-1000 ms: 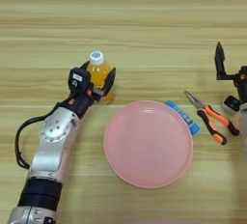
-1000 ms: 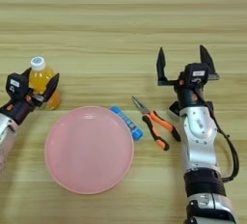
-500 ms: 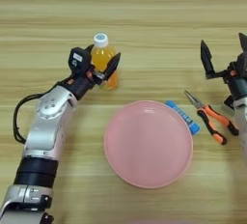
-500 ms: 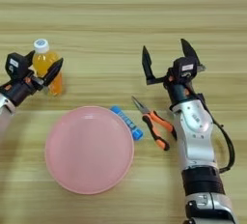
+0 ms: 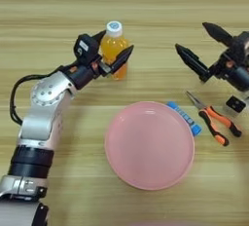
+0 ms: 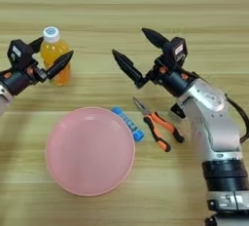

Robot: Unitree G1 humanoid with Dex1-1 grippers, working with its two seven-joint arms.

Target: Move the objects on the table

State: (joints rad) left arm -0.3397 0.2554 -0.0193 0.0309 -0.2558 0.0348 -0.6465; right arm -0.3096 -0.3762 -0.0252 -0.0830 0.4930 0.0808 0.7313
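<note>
Juice bottle (image 5: 113, 49) upright, left gripper (image 5: 115, 52) holding it above the table.

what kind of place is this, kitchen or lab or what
Probably a robot manipulation test bench, not a kitchen: a bare light-wood plank table holds unrelated props, an empty pink round plate and orange-handled pliers, with two black-fingered arms reaching in, one holding up a small orange juice bottle.
</note>
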